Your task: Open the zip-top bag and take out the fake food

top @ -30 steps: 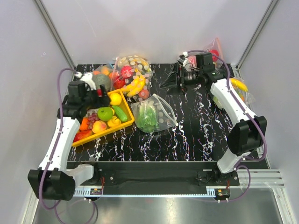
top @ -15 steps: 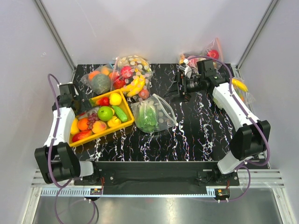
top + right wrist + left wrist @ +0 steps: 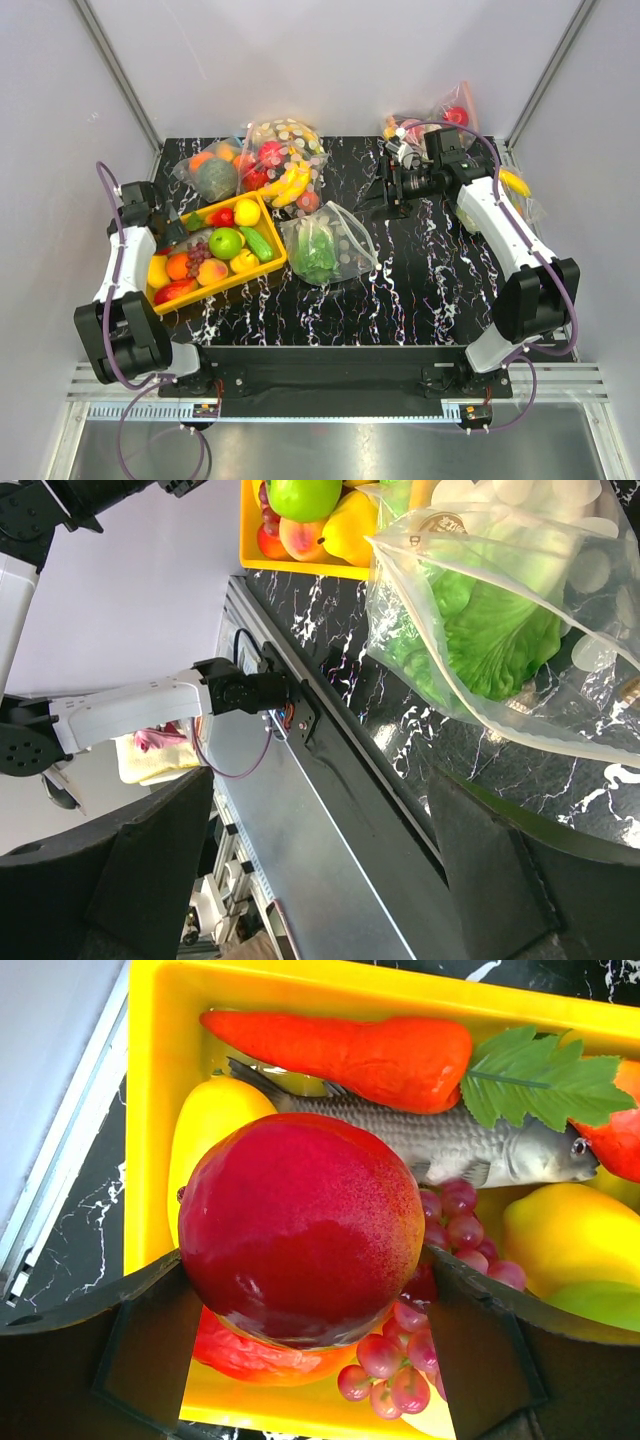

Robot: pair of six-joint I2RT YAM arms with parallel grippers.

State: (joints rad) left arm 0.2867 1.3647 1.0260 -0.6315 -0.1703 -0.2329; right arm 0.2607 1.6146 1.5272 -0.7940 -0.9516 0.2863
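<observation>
While my left gripper [image 3: 312, 1335] was clamped on the red fruit [image 3: 300, 1225], low over the yellow tray [image 3: 150, 1060] at the left of the top view, my right gripper [image 3: 320, 865] hung spread and empty at upper right. The zip-top bag [image 3: 345, 240] lay mid-frame, just right of the tray, lettuce [image 3: 314, 255] inside; I couldn't tell the zip's state. I judged the step as fruit drop-off. The next move called for release into the tray, then pinning the bag and pulling the lettuce.
</observation>
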